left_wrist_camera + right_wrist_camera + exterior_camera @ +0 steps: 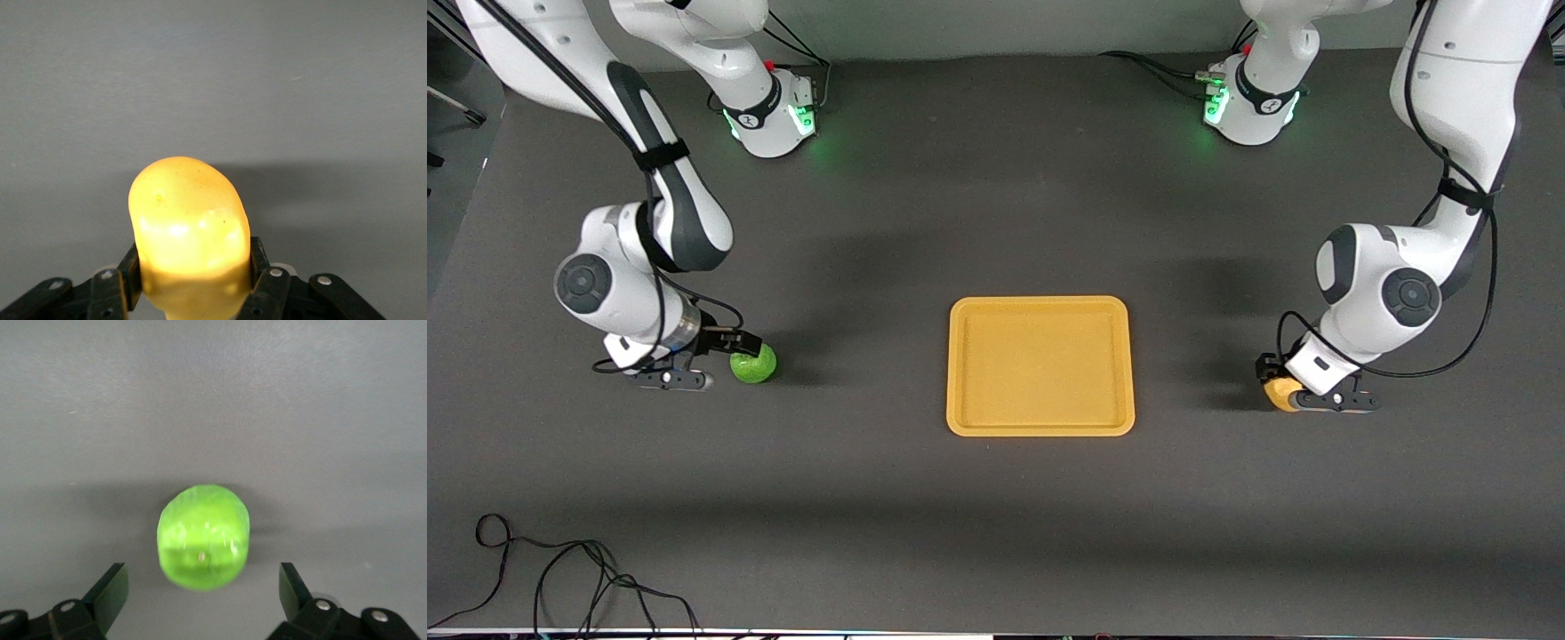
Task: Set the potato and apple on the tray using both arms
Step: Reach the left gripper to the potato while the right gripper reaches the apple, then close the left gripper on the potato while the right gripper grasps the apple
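The apple [754, 364], lying toward the right arm's end from the tray [1040, 427], is being approached from above by the right gripper [734, 356], fingers apart. Toward the left arm's end, the potato [1281, 391] is being clamped by the left gripper [1279, 384].

This was a robotics lab or test cell rather than a home or kitchen. Two white jointed robot arms with dark grey joints [649, 249] [1414, 267] stood bolted at one edge of a broad table covered in plain dark grey matting [996, 533], their round bases glowing with green status lights [774, 120] [1249, 107]. Black cables ran along the arms, and a loose black cable [578, 569] lay coiled at the table's edge nearest the front camera. The surface carried no household furnishings, only a flat mustard-yellow rectangular tray [1040, 422] set out as a prop.
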Motion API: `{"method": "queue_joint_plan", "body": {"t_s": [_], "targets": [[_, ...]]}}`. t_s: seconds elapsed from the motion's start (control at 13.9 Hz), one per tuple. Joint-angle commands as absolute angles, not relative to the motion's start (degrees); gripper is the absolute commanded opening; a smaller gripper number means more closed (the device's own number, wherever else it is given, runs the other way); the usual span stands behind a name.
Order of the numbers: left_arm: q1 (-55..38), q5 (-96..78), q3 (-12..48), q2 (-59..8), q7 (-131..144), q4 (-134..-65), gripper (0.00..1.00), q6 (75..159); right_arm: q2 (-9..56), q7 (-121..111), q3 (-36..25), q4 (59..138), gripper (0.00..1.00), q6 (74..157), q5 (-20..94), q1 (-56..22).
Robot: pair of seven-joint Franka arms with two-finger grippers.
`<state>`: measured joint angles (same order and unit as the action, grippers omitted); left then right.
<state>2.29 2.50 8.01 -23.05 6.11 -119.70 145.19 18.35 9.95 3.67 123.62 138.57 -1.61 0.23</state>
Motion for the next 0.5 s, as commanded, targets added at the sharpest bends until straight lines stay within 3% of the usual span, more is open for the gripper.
{"method": "queue_joint_plan", "body": {"t_s": [0.0, 0.07, 0.14, 0.29, 0.36, 0.43], "targets": [[-5.6, 3.4, 7.3, -16.7, 17.7, -119.4, 0.19, 137.0, 22.8, 11.3, 3.7, 122.3, 1.00, 141.9, -2.0, 0.1], [-8.7, 3.4, 7.4, -15.7, 21.5, -118.7, 0.21, 134.3, 23.3, 11.3, 3.7, 122.3, 1.00, 142.2, -2.0, -0.1], [-11.7, 3.4, 7.3, -15.6, 24.9, -118.0, 0.25, 132.6, 23.3, 11.4, 3.7, 122.3, 0.94, 142.5, -2.0, -0.1], [-17.6, 3.5, 7.3, -16.3, 32.8, -116.9, 0.25, 132.4, 22.9, 11.7, 3.7, 122.1, 0.48, 142.4, -2.0, -0.2], [-19.8, 3.5, 7.3, -17.0, 35.7, -116.4, 0.25, 132.9, 22.2, 11.7, 3.7, 121.8, 0.32, 141.8, -2.1, -0.2], [-21.7, 3.5, 7.3, -18.0, 37.9, -115.2, 0.25, 133.0, 20.9, 11.8, 3.7, 121.5, 0.23, 140.9, -2.1, -0.3]]}}
